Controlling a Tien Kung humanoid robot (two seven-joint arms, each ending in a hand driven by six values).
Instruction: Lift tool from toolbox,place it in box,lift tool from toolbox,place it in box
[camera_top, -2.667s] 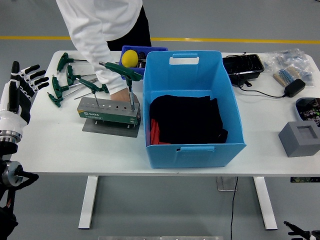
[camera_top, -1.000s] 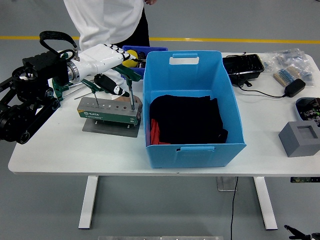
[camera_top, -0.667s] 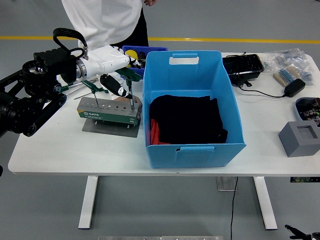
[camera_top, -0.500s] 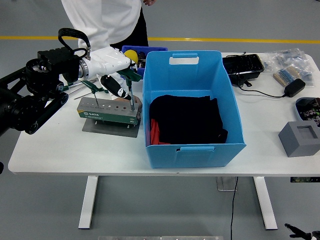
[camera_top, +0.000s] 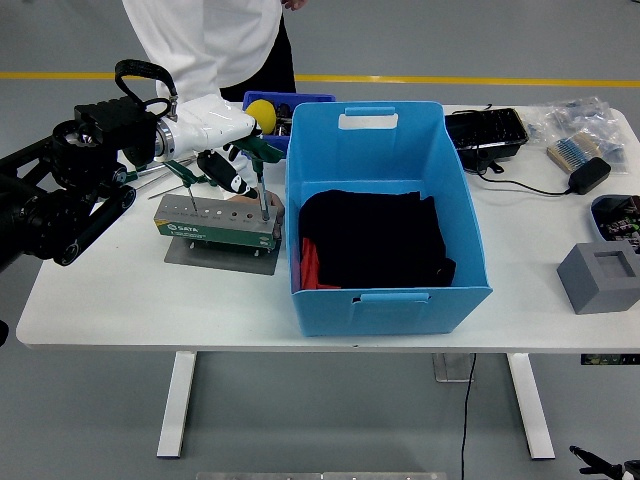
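Green T-handled tool (camera_top: 258, 160) upright in grey toolbox rack (camera_top: 217, 222), directly beneath left hand (camera_top: 226, 135). White fingers curled over the green crossbar, thumb (camera_top: 226, 174) hanging down beside the shaft; closed grip probable but not certain, tool not yet lifted clear. Blue box (camera_top: 385, 215) immediately right of hand, holding black cloth and something red; no green tool visible inside, so judged first lift only starting, both placements left. More green T-handles (camera_top: 125, 170) loose on tabletop (camera_top: 120, 300) behind and left of hand. Rack label reads "SATA". Person in white (camera_top: 205, 45) standing beyond hand, one hand holding the rack. Right hand partly visible at bottom right.
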